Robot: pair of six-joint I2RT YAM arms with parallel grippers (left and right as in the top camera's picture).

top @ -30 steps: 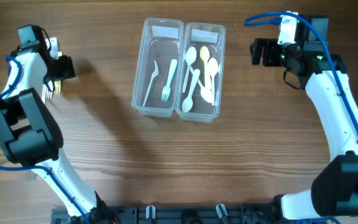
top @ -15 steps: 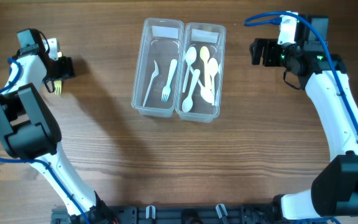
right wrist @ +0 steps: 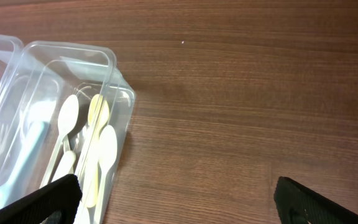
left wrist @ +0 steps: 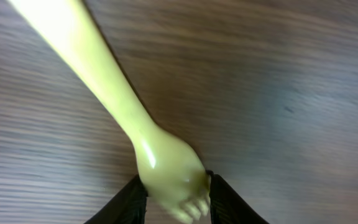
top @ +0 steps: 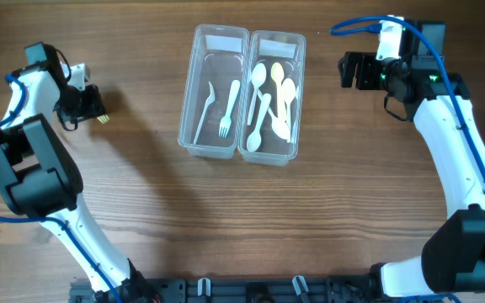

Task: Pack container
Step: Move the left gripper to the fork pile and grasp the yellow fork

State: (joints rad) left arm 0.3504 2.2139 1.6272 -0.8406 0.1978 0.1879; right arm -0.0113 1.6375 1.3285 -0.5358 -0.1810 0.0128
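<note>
Left hand point(top: 92, 108) partly closed at far left, right hand point(top: 344, 71) spread open opposite.

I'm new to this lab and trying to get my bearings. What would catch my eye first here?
Two clear tubs sit side by side at the far middle of the table, the right one holding pale spoons. At the far left, the left gripper pinches a yellow fork by its tined end.
</note>
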